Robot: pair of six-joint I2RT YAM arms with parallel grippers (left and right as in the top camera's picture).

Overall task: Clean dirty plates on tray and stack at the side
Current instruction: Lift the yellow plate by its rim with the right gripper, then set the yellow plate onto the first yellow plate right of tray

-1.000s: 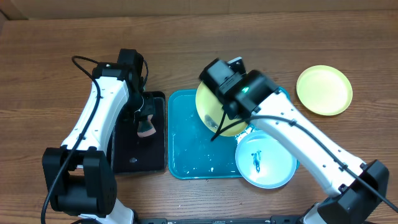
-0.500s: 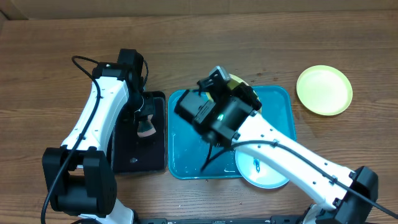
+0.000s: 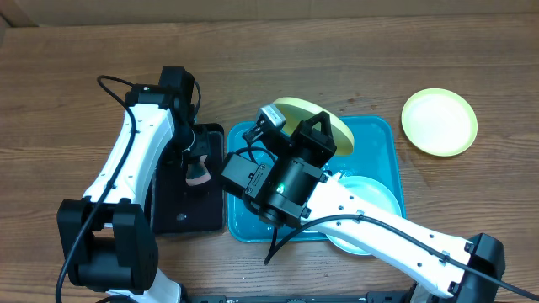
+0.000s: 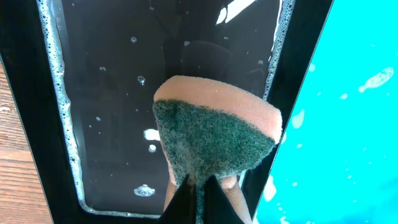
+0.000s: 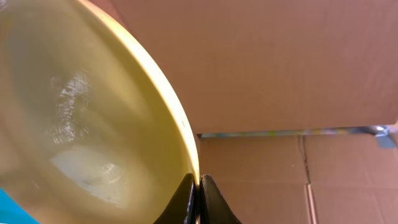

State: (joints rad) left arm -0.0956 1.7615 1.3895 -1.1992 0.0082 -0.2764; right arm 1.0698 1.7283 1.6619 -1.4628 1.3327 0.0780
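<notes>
Surface: brown wood-grain table [image 3: 67, 50], matt. Cardboard edge [image 3: 253, 7] runs along the far side; right wrist cam shows it's stacked cardboard boxes [image 5: 298, 62] w/ a taped seam, filling the bkgd.

Teal tray [image 3: 379, 143] sits mid-table, wet, w/ white suds specks. Black tray [image 3: 168, 210] lies just left of it, rims touching or v. close, can't tell which.

Overhead: right arm reaches across the teal tray and hides most of it. Yellow-green plate [image 3: 316, 114] is lifted, tilted on edge over the tray's far rim. Blue plate [image 3: 370, 198] is at the tray's near right corner, mostly under the arm. Second yellow-green plate [image 3: 439, 122] lies flat on the table, well right of the tray, apart from it.

Right wrist cam only: right gripper [image 5: 199, 180] is clamped on the yellow-green plate's rim, fingertips nearly meeting; plate face has a wet sheen, no clear smears visible.

Left wrist cam only: left gripper [image 4: 198, 186] is pinched tight on a sponge [image 4: 214, 130], green scrub side facing the cam, orange foam behind. It hangs over the black tray, which holds dark water w/ bubbles along the rim; whether the sponge touches the water can't be told. Teal tray edge shows at right
</notes>
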